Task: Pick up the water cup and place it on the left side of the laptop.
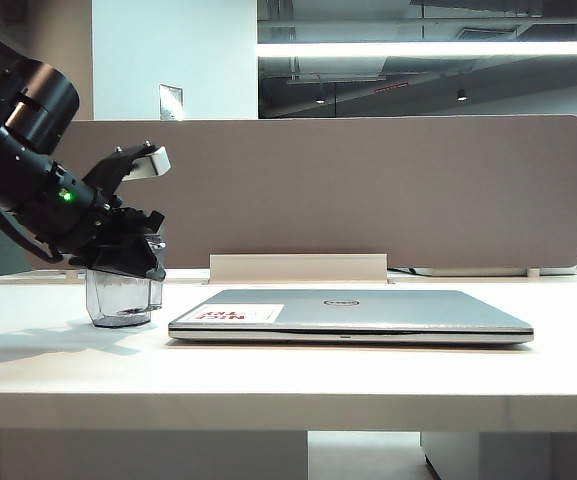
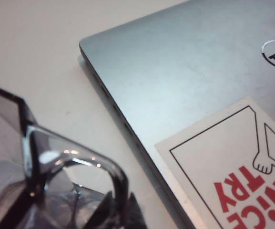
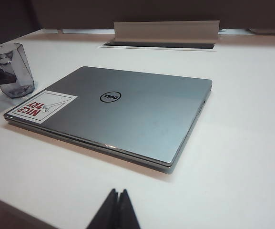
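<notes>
Gripping: left gripper (image 1: 128, 255) is clamped on the rim of the water cup (image 1: 123, 298), fingers pinched tight on the plastic
Cup look: see-through smoky grey plastic, faceted sides tapering down to a narrower base, glossy curved rim (image 2: 96, 174) up close in the left wrist view
Cup spot: on the white table (image 1: 288, 375), just beside the laptop's left edge, base looks down on the surface, not touching the laptop
Laptop: laptop (image 1: 353, 314) is thin, brushed silver-grey, lid closed, lying flat, rounded corners, dark oval logo (image 3: 110, 97)
Sticker: white sticker (image 3: 41, 107) with red block letters near the cup-side corner
Right gripper: right gripper (image 3: 114, 210) hangs near the table's front edge, dark fingertips pressed together, holding nothing
Backdrop: beige matte divider panel (image 1: 368, 190) behind the desk
</notes>
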